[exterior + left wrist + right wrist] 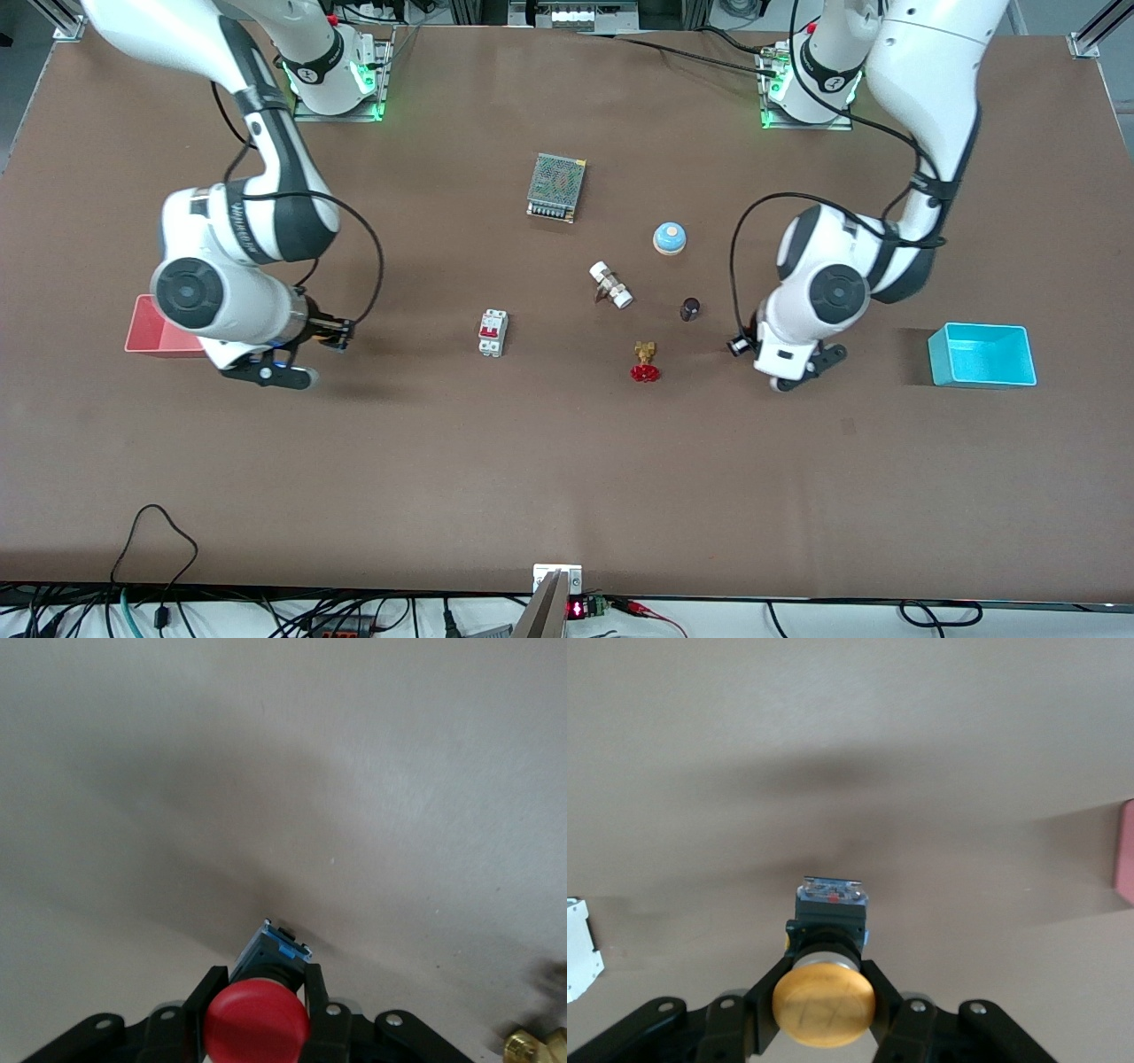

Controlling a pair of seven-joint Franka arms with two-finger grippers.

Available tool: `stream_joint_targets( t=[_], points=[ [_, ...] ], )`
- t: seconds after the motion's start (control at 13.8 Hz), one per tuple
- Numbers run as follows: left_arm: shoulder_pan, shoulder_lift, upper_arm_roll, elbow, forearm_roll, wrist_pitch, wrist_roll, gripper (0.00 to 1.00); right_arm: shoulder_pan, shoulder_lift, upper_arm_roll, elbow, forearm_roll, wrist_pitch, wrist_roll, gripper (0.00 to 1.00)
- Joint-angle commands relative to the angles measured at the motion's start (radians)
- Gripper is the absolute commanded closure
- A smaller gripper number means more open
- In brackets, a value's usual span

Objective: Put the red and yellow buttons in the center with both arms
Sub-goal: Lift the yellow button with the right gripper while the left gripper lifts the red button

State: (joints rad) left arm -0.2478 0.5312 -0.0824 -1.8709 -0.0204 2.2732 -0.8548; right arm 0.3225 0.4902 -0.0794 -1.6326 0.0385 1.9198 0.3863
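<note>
Gripping the red button (257, 1023) by its neck, cap toward the wrist, the left hand (791, 365) holds it clear above the worktop (567, 478) beside the brass valve (645, 361). The right hand (326, 334), clamped likewise on the yellow button (824, 1004), hangs beside the red bin (151, 335), both outside the center.

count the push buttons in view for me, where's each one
2. The red button is clamped in the left gripper, above bare table near the brass valve. The yellow button is clamped in the right gripper, above bare table near the red bin.
</note>
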Motion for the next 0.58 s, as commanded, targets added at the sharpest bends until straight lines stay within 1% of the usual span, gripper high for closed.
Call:
stream_joint_targets(
  t=[0.0,0.07,0.29,0.36,0.43,0.51],
  points=[
    [-0.005,-0.020,0.007,-0.037,0.000,0.031,-0.056,0.78,0.026,0.060,-0.013,0.022,0.073,0.037,0.013,0.80],
    [-0.013,-0.019,0.007,-0.037,0.000,0.042,-0.091,0.78,0.032,0.079,-0.013,0.023,0.096,0.039,0.013,0.80],
    [-0.014,-0.016,0.009,-0.040,0.000,0.045,-0.099,0.78,0.044,0.114,-0.013,0.036,0.103,0.050,0.081,0.80],
    [-0.014,-0.014,0.009,-0.040,0.000,0.043,-0.099,0.67,0.061,0.129,-0.013,0.040,0.103,0.050,0.098,0.80],
    [-0.010,-0.013,0.009,-0.039,0.000,0.043,-0.099,0.42,0.073,0.142,-0.013,0.043,0.103,0.053,0.120,0.80],
    [-0.010,-0.010,0.009,-0.039,0.000,0.043,-0.099,0.23,0.081,0.155,-0.011,0.057,0.106,0.059,0.147,0.80]
  ],
)
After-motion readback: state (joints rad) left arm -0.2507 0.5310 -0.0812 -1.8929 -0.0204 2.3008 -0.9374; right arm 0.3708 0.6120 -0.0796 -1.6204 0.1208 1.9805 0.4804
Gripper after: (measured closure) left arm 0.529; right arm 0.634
